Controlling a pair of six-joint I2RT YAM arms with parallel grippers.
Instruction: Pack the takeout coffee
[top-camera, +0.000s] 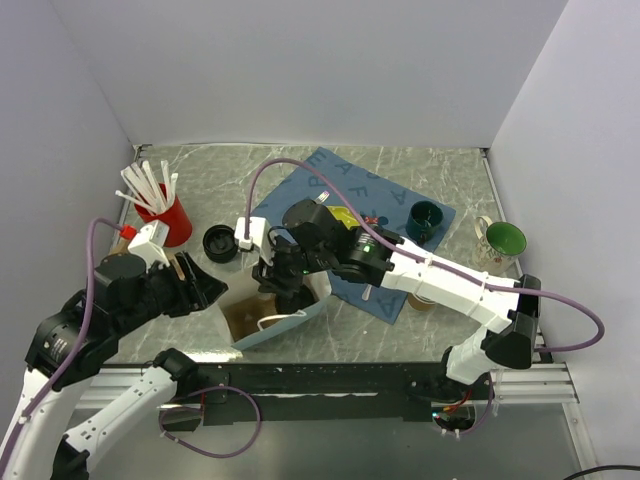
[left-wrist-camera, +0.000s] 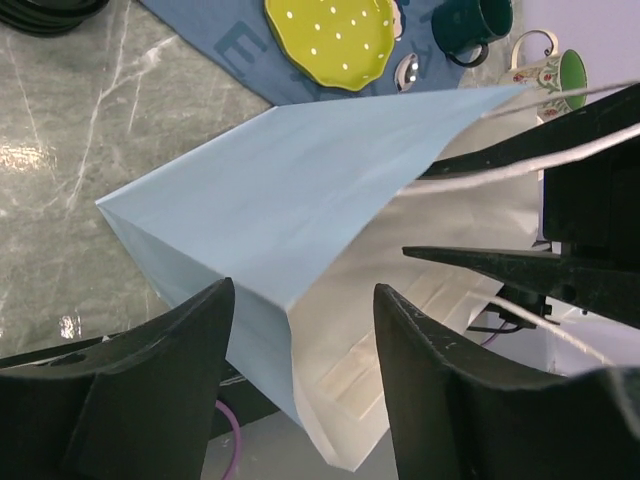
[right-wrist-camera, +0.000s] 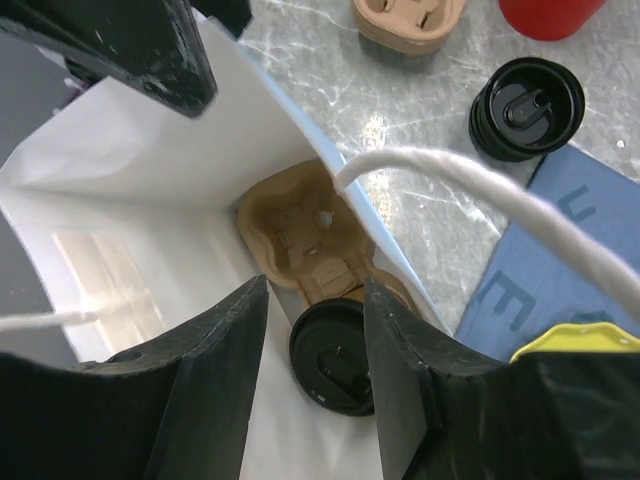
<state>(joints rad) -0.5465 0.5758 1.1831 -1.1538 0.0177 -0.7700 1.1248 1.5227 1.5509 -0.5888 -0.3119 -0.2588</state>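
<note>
A light blue paper bag (top-camera: 285, 322) stands open near the table's front edge, its inside white (right-wrist-camera: 150, 170). At its bottom lies a tan cardboard cup carrier (right-wrist-camera: 300, 235), and the takeout coffee (right-wrist-camera: 335, 358) sits in it with its black lid up. My right gripper (right-wrist-camera: 315, 300) hangs open over the bag's mouth (top-camera: 285, 285), the lid showing below between its fingers. The left gripper (left-wrist-camera: 303, 300) is open at the bag's left side (top-camera: 210, 290), with a folded corner of the bag (left-wrist-camera: 300, 170) lying between its fingers.
A loose black lid (top-camera: 219, 243) and a red cup of white straws (top-camera: 166, 218) stand left of the bag. Behind it, a blue mat (top-camera: 370, 200) carries a yellow plate (left-wrist-camera: 330, 40) and a dark green mug (top-camera: 424, 220). A green-lined mug (top-camera: 500, 242) is at right. Another tan carrier (right-wrist-camera: 408, 20) lies nearby.
</note>
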